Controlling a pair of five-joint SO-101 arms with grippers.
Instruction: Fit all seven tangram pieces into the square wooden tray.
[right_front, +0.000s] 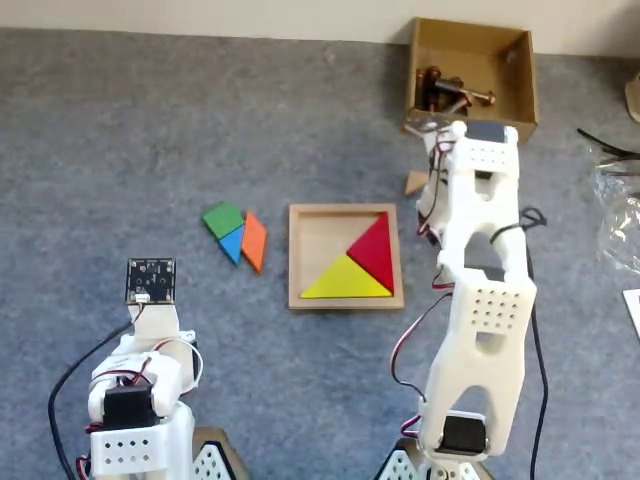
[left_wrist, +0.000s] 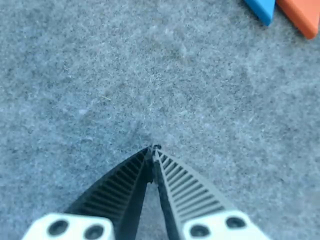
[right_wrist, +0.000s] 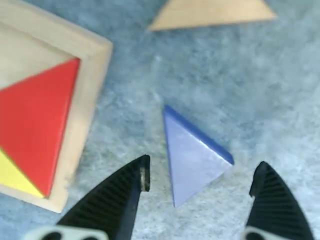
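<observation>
Though the square wooden tray (right_front: 345, 212) holds only two of the seven pieces, both lie flat inside it. The red triangle (right_front: 374, 250) fills the side nearer your right fingers (right_wrist: 122, 192). The yellow triangle (right_front: 345, 280) fills the edge nearest the arms and meets the red one along a slanted edge. What is left of the tray floor is bare wood.

Your right fingers are spread wide, one on each side of a pale violet triangle (right_wrist: 192, 155). It lies flat on the counter (right_front: 120, 130) between them, just outside the tray wall. Neither finger is visibly touching it. A tan triangle (right_front: 416, 184) lies just beyond those fingers, apart from the violet one. Further beyond it, at the counter's far edge, stands an open cardboard box (right_front: 520, 75) with some dark metal and wooden items inside.

Your left fingers (left_wrist: 172, 185) are pressed together, tips meeting, with nothing between them and only grey counter beneath. Three pieces sit in a tight cluster ahead of them, off toward the tray. The green piece (right_front: 223, 218) is farthest from those fingers, and the blue triangle (right_front: 233, 244) lies against it. The orange piece (right_front: 254, 241) lies against the blue one on the tray side. The cluster is near the tray but clear of its wall, and apart from your left fingers.
</observation>
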